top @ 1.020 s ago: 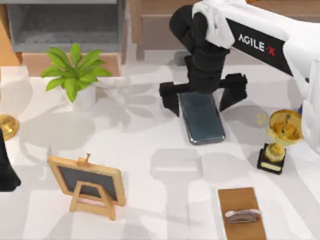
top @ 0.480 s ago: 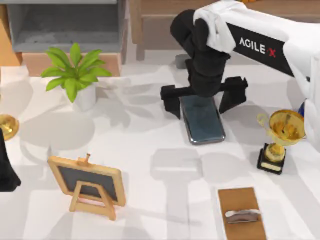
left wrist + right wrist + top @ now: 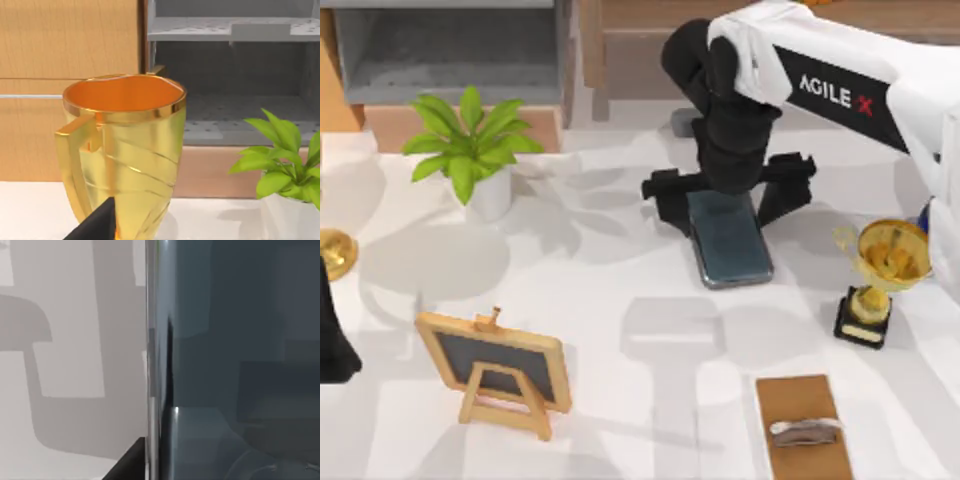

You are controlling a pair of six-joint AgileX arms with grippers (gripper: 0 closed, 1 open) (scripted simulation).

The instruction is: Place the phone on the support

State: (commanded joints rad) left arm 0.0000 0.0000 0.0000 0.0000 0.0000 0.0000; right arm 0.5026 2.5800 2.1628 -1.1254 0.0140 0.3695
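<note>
right gripper (image 3: 728,200) open, straddling phone (image 3: 732,245) at table's 1 o'clock | phone stiff, glossy (likely slippery) | clamp long edges | left arm parked, 9 o'clock

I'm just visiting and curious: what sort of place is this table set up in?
Probably a home or office desk, in simulation: a potted plant, a gold trophy, a small easel chalkboard and a phone sit on it.
</note>
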